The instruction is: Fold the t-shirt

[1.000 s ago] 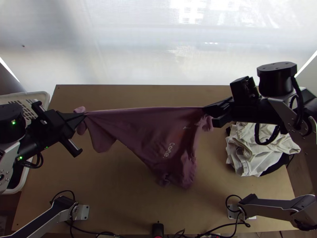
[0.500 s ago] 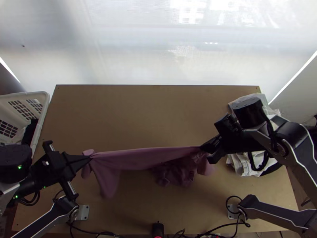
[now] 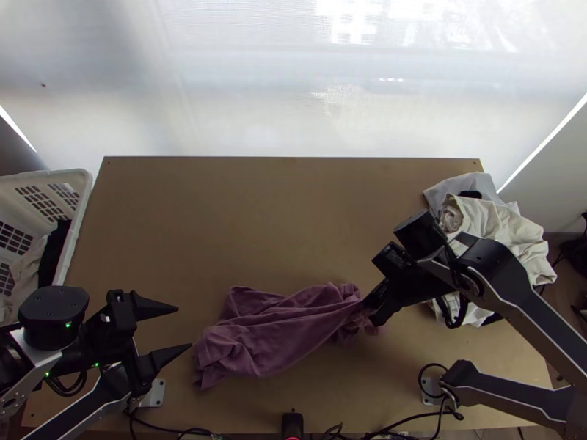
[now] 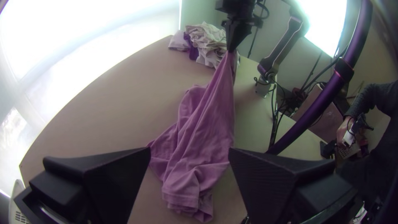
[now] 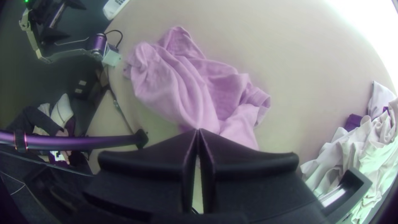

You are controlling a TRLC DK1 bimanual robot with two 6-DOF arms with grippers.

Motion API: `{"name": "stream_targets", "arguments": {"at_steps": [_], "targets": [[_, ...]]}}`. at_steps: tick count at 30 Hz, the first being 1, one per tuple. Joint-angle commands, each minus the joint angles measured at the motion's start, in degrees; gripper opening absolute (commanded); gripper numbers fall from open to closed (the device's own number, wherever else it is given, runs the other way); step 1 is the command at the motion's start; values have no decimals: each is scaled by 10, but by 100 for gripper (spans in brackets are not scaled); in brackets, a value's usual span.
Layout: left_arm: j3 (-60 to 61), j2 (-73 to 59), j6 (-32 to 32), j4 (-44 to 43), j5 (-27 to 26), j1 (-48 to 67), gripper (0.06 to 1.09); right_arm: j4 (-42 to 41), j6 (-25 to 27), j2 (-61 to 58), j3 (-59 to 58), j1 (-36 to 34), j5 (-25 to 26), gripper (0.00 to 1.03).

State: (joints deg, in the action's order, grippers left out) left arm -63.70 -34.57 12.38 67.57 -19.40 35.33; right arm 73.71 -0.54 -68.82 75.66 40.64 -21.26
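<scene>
Evidently it's the spreading-out step: the mauve cloth t-shirt (image 3: 279,334) lies bunched on the light wooden table (image 3: 279,220), the black right gripper (image 3: 365,306) clamping one end, while the wide-open, empty black left gripper (image 3: 185,327) needs a hold.

so the mauve t-shirt (image 3: 271,337) is lying all bunched up on the near half of the table (image 3: 279,220), right end pinched in the right pincer (image 3: 365,303). left pincer (image 3: 185,327) is wide open just beside its left end. pile of pale clothes (image 3: 506,227) over on the right, white basket (image 3: 82,213) with some clothes in it off the left edge.
</scene>
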Motion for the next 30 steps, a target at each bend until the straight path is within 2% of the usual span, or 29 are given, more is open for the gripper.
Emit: {"name": "stream_targets", "arguments": {"at_steps": [1,3,5,8,10,13,17,30], "targets": [[18,-12,-2,-27,-1,3,103,-9,6,-6,-23,7,1,3],[22,-43,2,-39,2,0,103,-16,4,-8,-29,6,0,3],[40,-70,9,-67,1,4,98,-23,4,-10,-32,6,0,3],[79,-100,8,-108,2,45,98,-27,4,-15,-25,6,0,3],[118,-109,12,-147,35,71,99,-27,3,-18,-16,7,0,3],[162,-136,27,-146,66,119,101,-27,3,-22,-10,7,0,3],[205,-175,37,-149,66,153,102,-31,3,-26,-9,7,0,3],[203,-307,189,-215,67,38,102,-33,1,-32,0,7,-1,3]]}}
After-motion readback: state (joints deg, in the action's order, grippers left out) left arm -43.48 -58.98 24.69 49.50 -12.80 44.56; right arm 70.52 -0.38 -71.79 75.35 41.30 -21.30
